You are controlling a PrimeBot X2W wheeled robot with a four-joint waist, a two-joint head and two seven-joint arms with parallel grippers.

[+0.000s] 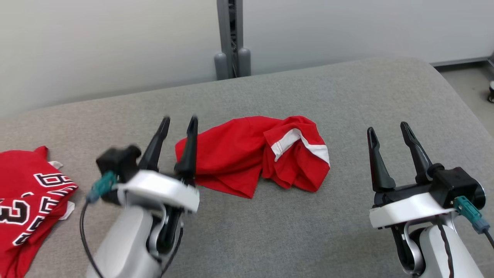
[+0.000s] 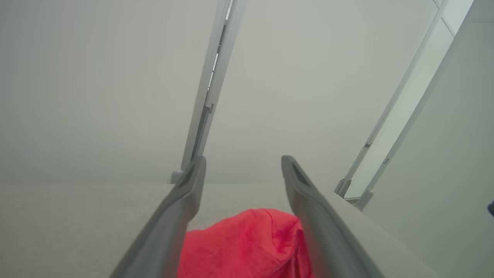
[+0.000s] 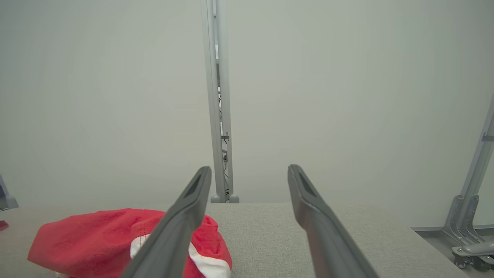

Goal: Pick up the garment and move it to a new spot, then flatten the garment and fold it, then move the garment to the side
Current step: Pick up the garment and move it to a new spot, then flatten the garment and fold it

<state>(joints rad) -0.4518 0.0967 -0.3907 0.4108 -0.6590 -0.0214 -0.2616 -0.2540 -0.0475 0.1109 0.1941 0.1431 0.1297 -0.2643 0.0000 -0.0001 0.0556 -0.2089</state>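
Garment [image 1: 239,154]: red soft knit with a white band, crumpled in a loose heap, mid-table, on the grey woven cover of the table [image 1: 347,96].

Left tool [image 1: 179,119]: both long dark tapered fingers spread apart, nothing between them, at the heap's left edge; contact with the cloth cannot be told.

Right tool [image 1: 387,128]: fingers spread, empty, well right of the heap.

Second red jersey [image 1: 23,193], black-and-white lettering, lies flat at the near left.

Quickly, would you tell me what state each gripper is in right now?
Left gripper: open, holding nothing; the red garment lies loose near it.
Right gripper: open, holding nothing.
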